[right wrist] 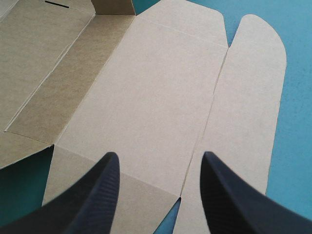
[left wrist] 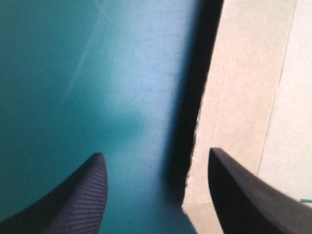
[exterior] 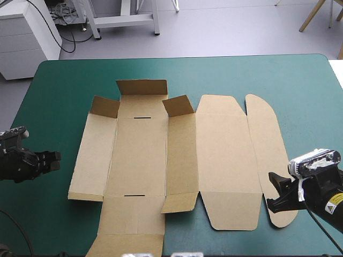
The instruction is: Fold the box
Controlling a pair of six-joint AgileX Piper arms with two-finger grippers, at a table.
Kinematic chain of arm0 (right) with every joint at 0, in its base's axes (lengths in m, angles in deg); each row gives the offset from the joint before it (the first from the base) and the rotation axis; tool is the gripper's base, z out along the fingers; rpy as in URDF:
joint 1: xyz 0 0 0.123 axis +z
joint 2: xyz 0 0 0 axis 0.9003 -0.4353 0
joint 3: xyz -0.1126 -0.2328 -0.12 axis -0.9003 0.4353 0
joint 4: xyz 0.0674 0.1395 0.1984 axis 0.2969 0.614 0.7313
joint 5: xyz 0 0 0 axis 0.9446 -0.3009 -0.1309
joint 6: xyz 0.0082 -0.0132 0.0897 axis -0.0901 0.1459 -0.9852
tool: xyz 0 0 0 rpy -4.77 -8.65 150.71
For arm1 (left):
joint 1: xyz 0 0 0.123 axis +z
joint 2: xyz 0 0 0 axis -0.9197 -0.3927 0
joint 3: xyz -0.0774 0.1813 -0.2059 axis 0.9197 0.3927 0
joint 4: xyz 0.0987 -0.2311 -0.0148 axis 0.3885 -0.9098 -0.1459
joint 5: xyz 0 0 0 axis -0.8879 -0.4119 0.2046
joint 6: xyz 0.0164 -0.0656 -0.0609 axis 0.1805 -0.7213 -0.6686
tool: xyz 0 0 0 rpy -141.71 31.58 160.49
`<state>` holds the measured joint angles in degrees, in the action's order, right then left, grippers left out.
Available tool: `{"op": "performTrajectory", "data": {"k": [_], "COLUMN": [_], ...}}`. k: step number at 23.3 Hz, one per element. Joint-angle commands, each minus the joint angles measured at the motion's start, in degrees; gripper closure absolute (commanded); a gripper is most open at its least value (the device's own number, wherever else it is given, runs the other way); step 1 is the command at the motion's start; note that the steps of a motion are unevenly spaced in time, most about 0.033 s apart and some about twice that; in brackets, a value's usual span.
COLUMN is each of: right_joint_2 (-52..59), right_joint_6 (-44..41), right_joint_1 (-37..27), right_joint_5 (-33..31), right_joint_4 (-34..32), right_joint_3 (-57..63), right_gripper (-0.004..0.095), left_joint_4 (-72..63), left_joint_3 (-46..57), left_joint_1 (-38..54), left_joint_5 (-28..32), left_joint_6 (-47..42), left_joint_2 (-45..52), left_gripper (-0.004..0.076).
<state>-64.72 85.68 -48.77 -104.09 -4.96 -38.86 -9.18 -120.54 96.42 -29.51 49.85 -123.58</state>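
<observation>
The desk fills most of my sight from above. Its teal-green cover is smooth and bare around the work. Beyond the far edge lies grey floor, with a white drawer cabinet off the 11 o'clock corner.

The box lies at the middle of the desk as one cut brown sheet, almost wholly flat. Its long axis runs from 9 o'clock to 3 o'clock. The 3 o'clock end finishes in a long rounded flap, next to a broad plain panel. The 9 o'clock half is the cross-shaped part. A centre panel there carries two thin dark slots, one toward 12 o'clock and one toward 6 o'clock. From it a near flap reaches down to the desk's 6 o'clock edge. At the 12 o'clock side three small flaps stand raised: the middle one and a tab at each side of it.

My left pincer is at 9 o'clock of the box, over bare cover and apart from the board as seen from above. Its black fingers stand spread wide. Along the wrist, the box's edge runs ahead between them, casting a dark shadow on the cover.

My right pincer sits at about 4 o'clock of the box, at the near end of the rounded flap. It too is spread and grips nothing. Its fingers straddle the crease between the flap and the broad panel. They do not touch the board.
</observation>
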Motion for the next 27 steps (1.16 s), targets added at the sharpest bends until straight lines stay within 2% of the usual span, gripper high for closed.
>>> {"op": "performTrajectory", "data": {"k": [1, 5, 13, 17, 27], "right_joint_2": [-0.3, -0.3, -0.3, -0.3, -0.3], "right_joint_6": [0.5, 0.5, 0.5, 0.4, 0.4], "right_joint_1": [-0.4, -0.4, -0.4, -0.4, -0.4], "right_joint_5": [3.9, 4.2, 4.4, 4.4, 4.4], "right_joint_4": [0.4, 0.4, 0.3, 0.3, 0.3], "right_joint_3": [-1.5, -1.5, -1.5, -1.5, -1.5], "right_gripper": [0.0450, 0.0450, 0.0450, 0.0450, 0.0450], "left_joint_4": [-9.8, -16.3, -18.7, -26.3, -27.6], "left_joint_3": [-0.5, -0.5, -0.5, -0.5, -0.5], "left_joint_1": [1.7, 1.7, 1.7, 1.1, -7.3], "left_joint_5": [0.8, -0.6, -3.0, -8.3, -8.2], "left_joint_6": [3.3, 6.5, 10.4, 16.1, 17.5], "left_joint_2": [-1.9, -5.0, -15.6, -20.4, -25.0], "left_gripper": [0.0293, 0.0293, 0.0293, 0.0293, 0.0293]}}
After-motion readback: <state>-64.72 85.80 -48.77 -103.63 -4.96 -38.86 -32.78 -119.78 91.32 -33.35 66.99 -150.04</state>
